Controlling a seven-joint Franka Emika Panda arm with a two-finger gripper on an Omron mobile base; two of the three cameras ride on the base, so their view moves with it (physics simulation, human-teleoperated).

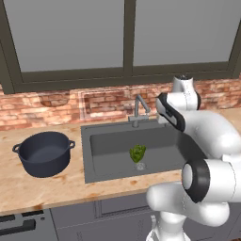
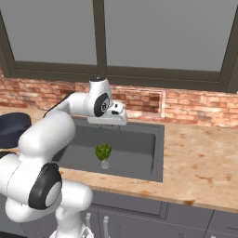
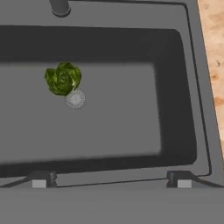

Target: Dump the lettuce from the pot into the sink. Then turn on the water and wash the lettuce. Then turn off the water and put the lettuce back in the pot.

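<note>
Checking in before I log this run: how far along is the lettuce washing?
Done: the lettuce lies in the sink by the drain, and the pot stands empty on the counter. In hand: the open gripper hangs above the basin. Left: no water runs from the faucet; washing and returning the lettuce remain.

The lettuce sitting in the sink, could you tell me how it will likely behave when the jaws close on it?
The lettuce is a small ruffled leafy bunch, so it probably gives under pressure and weighs little. It stands on the smooth floor of the sink beside the drain, so a sideways nudge may tip or slide it. Its loose leaves could tear if squeezed hard.
</note>
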